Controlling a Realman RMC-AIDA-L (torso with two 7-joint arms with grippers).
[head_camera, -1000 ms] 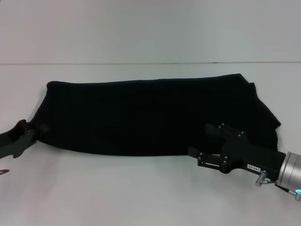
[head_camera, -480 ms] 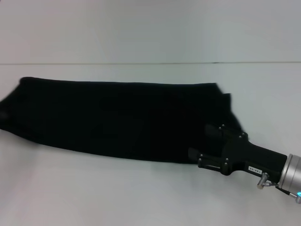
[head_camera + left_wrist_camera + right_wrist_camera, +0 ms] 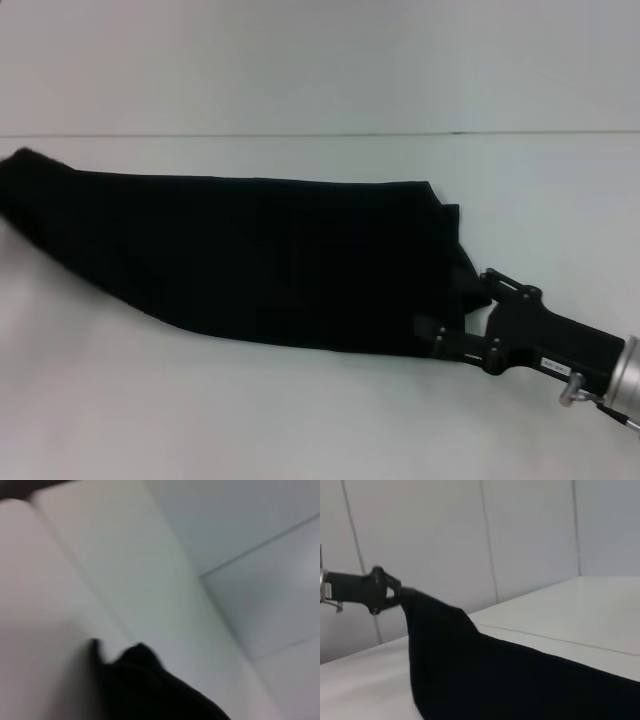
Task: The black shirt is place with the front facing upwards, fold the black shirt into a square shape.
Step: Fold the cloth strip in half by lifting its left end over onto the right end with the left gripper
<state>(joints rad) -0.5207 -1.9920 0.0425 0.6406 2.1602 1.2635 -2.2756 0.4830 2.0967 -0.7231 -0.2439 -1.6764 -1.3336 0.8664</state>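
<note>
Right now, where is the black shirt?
In the head view the black shirt stretches as a long band across the white table, its right end at the right gripper, its left end at the picture's left edge.

The black shirt (image 3: 250,260) is the only large obstacle: it stretches as a long band from 9 o'clock to about 4 o'clock of the head view, across the middle of the white surface (image 3: 300,420). The right hand (image 3: 445,340) stands at the shirt's 4 o'clock end, so this corner is blocked. In the right wrist view the left hand (image 3: 395,594) holds the far end lifted. The bare surface from 5 to 8 o'clock gives free passage, and also the strip at 12 o'clock behind the shirt.
</note>
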